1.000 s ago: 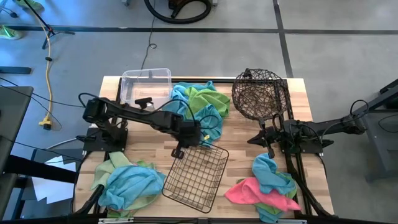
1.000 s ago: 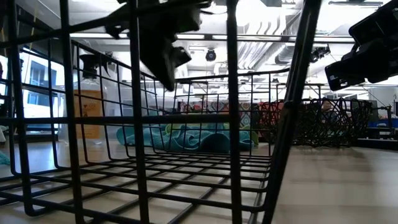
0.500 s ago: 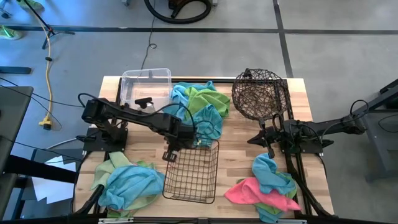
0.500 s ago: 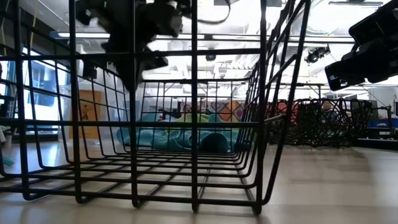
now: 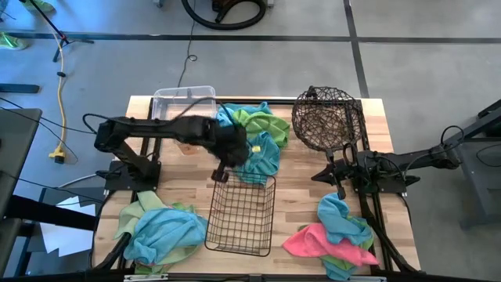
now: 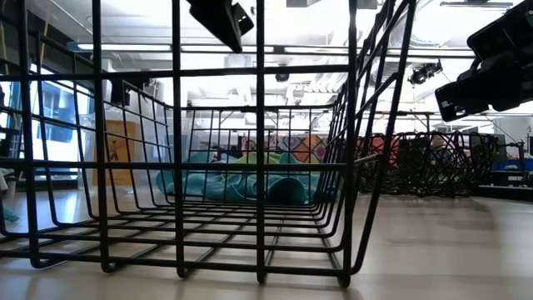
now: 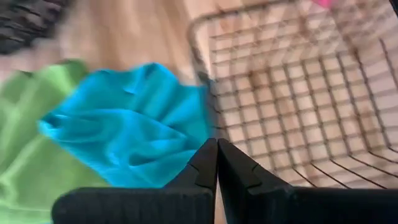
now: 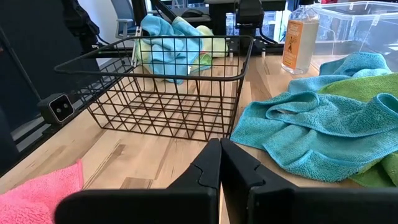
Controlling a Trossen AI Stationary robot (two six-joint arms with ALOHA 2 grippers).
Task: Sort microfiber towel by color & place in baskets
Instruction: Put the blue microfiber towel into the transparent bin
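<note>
Black wire basket [image 5: 242,215] is seen upright on the counter [image 5: 301,168] with nothing in it, so sorting is judged barely begun: the left tool [image 5: 222,174], fingers together and empty, hangs over the blue and green towels [image 5: 252,135] just behind that basket, where opening and lowering would be needed. The right tool [image 5: 338,178], also closed, waits well to the basket's right above the blue-and-pink towel pile [image 5: 337,233]; the clear plastic bin [image 5: 185,104] is partly hidden by the left arm.

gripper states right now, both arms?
Left gripper: shut, holding nothing, above the blue towel beside the black wire basket.
Right gripper: shut, empty, parked.
</note>
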